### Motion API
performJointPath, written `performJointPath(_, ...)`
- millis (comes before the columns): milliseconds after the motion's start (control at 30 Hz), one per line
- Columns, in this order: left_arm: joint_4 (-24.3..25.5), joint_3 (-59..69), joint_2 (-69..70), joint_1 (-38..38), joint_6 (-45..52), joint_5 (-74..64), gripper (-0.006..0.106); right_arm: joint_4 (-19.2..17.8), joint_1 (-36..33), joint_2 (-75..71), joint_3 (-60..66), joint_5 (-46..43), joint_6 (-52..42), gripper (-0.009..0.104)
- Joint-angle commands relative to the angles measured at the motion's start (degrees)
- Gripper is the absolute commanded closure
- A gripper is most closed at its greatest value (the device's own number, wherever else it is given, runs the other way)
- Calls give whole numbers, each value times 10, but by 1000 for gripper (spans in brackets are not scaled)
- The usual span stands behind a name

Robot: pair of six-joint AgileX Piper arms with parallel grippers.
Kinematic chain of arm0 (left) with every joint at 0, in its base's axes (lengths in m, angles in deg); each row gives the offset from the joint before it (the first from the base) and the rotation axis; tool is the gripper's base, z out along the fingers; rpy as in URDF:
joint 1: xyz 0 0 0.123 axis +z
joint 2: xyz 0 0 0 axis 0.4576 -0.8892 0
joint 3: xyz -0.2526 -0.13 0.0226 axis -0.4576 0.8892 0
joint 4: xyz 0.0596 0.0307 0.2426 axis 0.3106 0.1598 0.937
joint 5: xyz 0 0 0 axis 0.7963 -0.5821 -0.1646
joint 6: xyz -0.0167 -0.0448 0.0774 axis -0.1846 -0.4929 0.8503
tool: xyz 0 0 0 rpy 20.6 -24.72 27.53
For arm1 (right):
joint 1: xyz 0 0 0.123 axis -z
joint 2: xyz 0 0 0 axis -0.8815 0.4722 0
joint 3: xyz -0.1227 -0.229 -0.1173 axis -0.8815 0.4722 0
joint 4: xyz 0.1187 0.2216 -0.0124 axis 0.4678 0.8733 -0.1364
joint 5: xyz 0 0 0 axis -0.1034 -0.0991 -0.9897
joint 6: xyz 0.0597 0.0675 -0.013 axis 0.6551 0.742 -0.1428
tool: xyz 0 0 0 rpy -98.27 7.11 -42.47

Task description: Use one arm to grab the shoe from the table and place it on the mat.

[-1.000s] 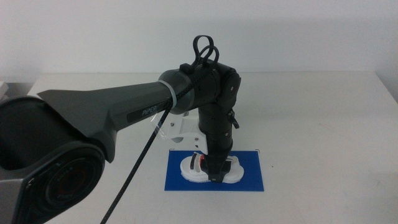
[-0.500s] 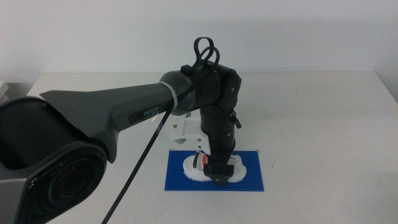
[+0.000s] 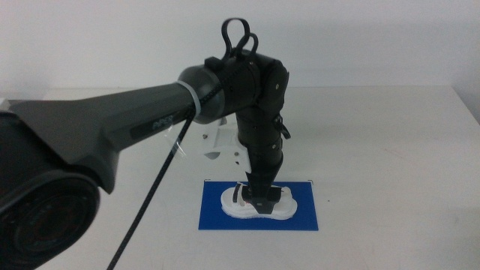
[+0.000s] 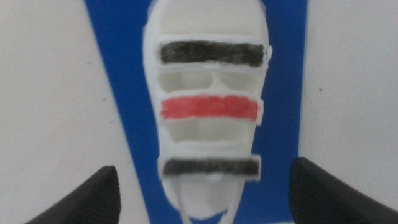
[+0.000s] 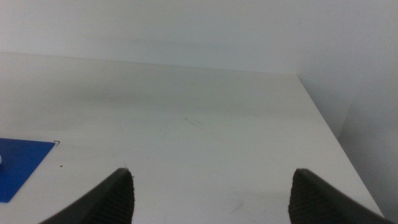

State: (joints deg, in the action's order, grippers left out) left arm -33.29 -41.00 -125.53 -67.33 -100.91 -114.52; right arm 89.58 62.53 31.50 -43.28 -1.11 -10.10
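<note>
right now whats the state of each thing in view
shoe: lying flat on the mat, released
mat: flat on the table
left pincer: open, above the shoe, jaws clear of it
right pincer: open, waiting over bare table

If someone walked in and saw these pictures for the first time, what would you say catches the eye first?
The big dark arm dominates, sweeping in from the left of the middle view and bending down over the deep blue mat near the table's front. On the mat lies the white shoe with its black, red and black straps. The left gripper hangs above it, fingers spread wide on either side, touching nothing; the right gripper waits over bare table.
</note>
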Motion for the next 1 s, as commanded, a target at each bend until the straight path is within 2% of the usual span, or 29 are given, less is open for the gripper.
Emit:
performJointPath(0,-1,-17,53,-3,-14,-12,9,-5,1,-15,3,-44,-5,31)
performJointPath(167,1,-20,100,-3,-11,-28,9,-5,1,-15,3,-44,-5,31)
performJointPath(300,28,-26,146,-3,19,-70,9,-5,1,-15,3,-44,-5,31)
performJointPath(433,75,-25,196,-3,121,-91,9,-5,1,-15,3,-44,-5,31)
performJointPath(500,108,-25,216,-3,194,-91,9,-5,1,-15,3,-44,-5,31)
performJointPath(600,166,-25,244,-3,359,-91,9,-5,1,-15,3,-44,-5,31)
performJointPath(833,286,-25,288,-3,830,-91,9,-5,1,-15,3,-44,-5,31)
performJointPath(967,379,-25,296,-3,1035,-91,9,-5,1,-15,3,-44,-5,31)
